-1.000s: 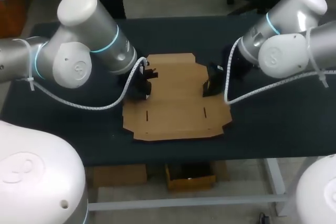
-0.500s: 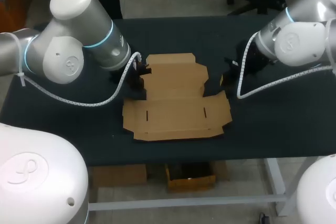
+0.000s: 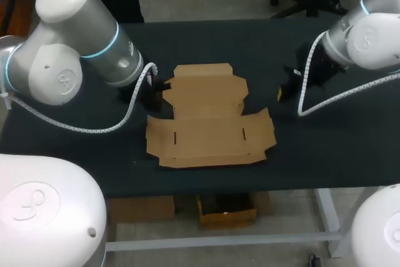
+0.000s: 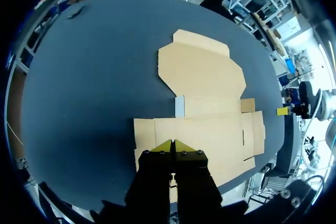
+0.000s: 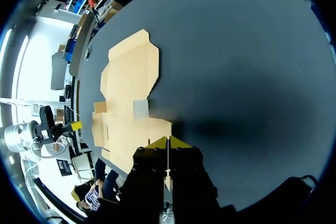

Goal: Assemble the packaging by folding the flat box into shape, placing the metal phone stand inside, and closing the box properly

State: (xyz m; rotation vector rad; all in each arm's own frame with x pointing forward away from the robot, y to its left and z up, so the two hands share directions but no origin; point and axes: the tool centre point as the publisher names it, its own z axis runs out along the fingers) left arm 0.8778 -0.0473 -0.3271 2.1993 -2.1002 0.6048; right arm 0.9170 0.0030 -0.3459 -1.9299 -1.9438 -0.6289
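The flat brown cardboard box [image 3: 209, 126] lies unfolded on the middle of the black table [image 3: 206, 39]. My left gripper [image 3: 155, 87] is shut and empty, low beside the box's left edge. My right gripper [image 3: 284, 94] is shut and empty, a little off the box's right side. In the left wrist view the shut yellow tips of the left gripper [image 4: 173, 144] hover over the near panel of the box [image 4: 205, 77]. In the right wrist view the right gripper [image 5: 168, 141] sits at the box's [image 5: 128, 77] near corner. No metal phone stand is in view.
Bare dark tabletop surrounds the cardboard on all sides, with wide stretches behind it and to the right [image 3: 337, 136]. The table's front edge [image 3: 219, 186] runs close below the box. My other arm's yellow tip [image 4: 283, 111] shows beyond the box.
Both grippers have drawn outward from the box's side flaps, the left one to the left, the right one to the right. The cardboard stays in place, lying as before.
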